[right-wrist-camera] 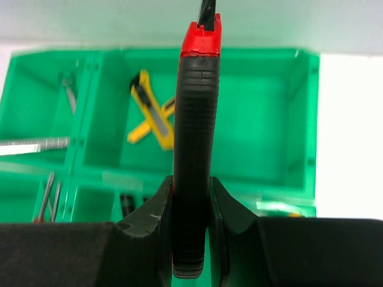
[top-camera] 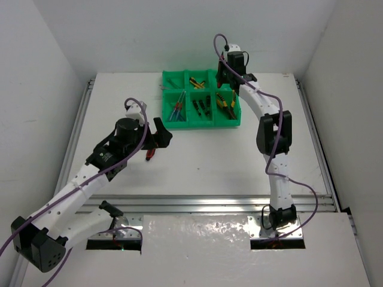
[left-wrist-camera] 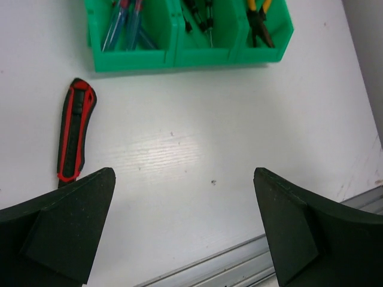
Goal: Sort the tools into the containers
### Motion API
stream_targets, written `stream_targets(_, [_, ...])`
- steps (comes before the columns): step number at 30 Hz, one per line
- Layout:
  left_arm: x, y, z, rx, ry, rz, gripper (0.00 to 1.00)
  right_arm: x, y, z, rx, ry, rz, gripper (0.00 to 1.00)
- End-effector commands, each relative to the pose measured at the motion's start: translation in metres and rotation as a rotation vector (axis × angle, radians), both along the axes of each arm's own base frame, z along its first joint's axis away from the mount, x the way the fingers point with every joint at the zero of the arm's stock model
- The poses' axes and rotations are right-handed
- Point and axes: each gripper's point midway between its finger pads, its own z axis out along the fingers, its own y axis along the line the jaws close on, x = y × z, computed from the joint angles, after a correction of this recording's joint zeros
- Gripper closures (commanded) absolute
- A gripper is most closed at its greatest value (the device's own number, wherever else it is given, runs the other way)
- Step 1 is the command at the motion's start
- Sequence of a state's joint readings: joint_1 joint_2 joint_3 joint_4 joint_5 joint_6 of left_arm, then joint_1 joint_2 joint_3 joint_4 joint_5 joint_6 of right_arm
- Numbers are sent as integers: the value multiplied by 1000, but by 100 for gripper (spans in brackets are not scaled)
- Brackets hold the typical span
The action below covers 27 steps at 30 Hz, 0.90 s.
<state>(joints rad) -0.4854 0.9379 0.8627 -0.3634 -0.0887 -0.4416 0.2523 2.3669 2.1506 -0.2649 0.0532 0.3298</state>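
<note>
Over the far right compartment of the green tray, the right gripper is clamped on a red-and-black utility knife. The grip sits near one end of the handle, so most of the knife projects beyond the jaws. The compartment below it appears bare. The neighbouring far middle compartment holds yellow box cutters.

On the table, just in front of the tray's near left corner, lies a second utility knife. The left gripper hovers above the table with its fingers spread wide and nothing between them. This knife lies toward the left finger rather than centred in the gap. The near row of the tray holds blue and red screwdrivers, dark screwdrivers and yellow-handled pliers.

Probable faults from this state:

- Release from too high. The knife may bounce, come to rest on a divider, or tip into the box cutter compartment.
- Grip near one end. The long free part may swing in the jaws during descent and strike the tray wall.
- Contact with the tray wall. The tray may slide on the table and disturb the sorted tools.
- Left gripper off centre. Closing from this position would probably miss the second knife or push it sideways.
</note>
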Motion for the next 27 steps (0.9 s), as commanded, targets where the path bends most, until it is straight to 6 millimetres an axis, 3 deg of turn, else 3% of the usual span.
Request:
stream_targets(1, [-6, -11, 4, -37, -22, -64, 0, 49, -18, 62, 111, -263, -105, 100])
stream_targets(2, [-6, -13, 4, -43, -22, -72, 0, 61, -16, 48, 117, -265, -109, 100])
stream_targets(5, [-11, -23, 4, -75, -17, -121, 0, 78, -21, 32, 131, -311, -149, 100])
stream_targets(9, [-12, -25, 0, -80, -6, -125, 0, 89, -37, 8, 140, -316, -201, 100])
stream_targets(12, [-11, -26, 1, -86, -11, -122, 0, 94, -35, -6, 149, -313, -183, 90])
stream_targets(13, [-10, -25, 0, -86, -10, -116, 0, 95, -33, -9, 152, -310, -169, 82])
stream_targets(15, [-9, -25, 0, -86, -12, -114, 0, 92, -28, -12, 155, -299, -150, 59])
stream_targets(18, [-8, -24, -2, -78, -6, -106, 0, 85, -26, 1, 169, -301, -133, 48])
stream_targets(19, [-7, -24, -2, -74, -6, -102, 0, 82, -22, 18, 173, -317, -122, 41])
stream_targets(21, [-5, -23, -1, -67, -6, -93, 0, 75, -21, 24, 153, -313, -111, 31])
stream_targets(22, [-5, -23, -3, -65, 3, -92, 0, 71, -18, 43, 156, -332, -103, 29])
stream_targets(24, [3, -15, 0, -44, -8, -36, 0, 64, -17, 51, 147, -323, -98, 28])
stream_targets(27, [11, -1, -5, 13, 11, 45, 0, 43, -17, 81, 147, -323, -102, 26])
